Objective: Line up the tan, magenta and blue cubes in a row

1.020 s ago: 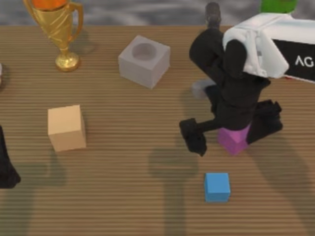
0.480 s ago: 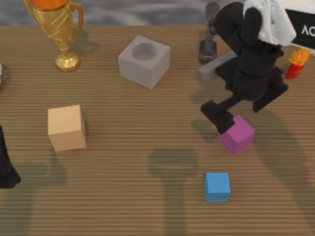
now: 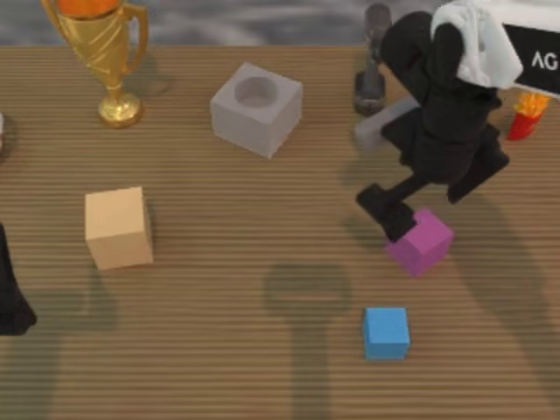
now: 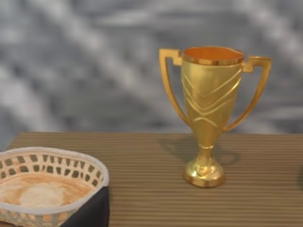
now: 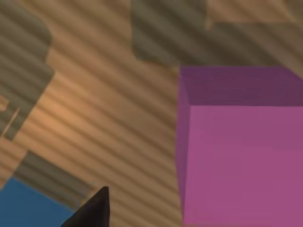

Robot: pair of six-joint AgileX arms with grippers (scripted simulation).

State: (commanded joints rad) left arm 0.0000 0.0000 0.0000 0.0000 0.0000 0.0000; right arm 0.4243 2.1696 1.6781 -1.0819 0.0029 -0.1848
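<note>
The tan cube [image 3: 118, 227] rests on the table's left side. To the right of the middle sits the magenta cube [image 3: 421, 240], and the small blue cube [image 3: 386, 332] lies a little in front of it. My right gripper [image 3: 430, 191] hangs open over the magenta cube's far edge, holding nothing. One dark fingertip [image 3: 385, 210] overlaps the cube's far left corner. The right wrist view shows the magenta cube [image 5: 241, 151] close up, a corner of the blue cube [image 5: 23, 205] and one fingertip [image 5: 94, 210]. My left gripper [image 3: 9, 297] is parked at the left edge.
A gold trophy [image 3: 109, 52] stands at the far left and a pale grey block with a round hole [image 3: 256, 108] at the far middle. A red box of fries [image 3: 528, 114] and a grey object [image 3: 376, 122] sit behind the right arm. A woven basket [image 4: 47, 184] is near the left arm.
A second ago the open right gripper straddled the magenta cube. It has since drawn away toward the far right, leaving the cube on the table. Over the last half second it barely moved.
</note>
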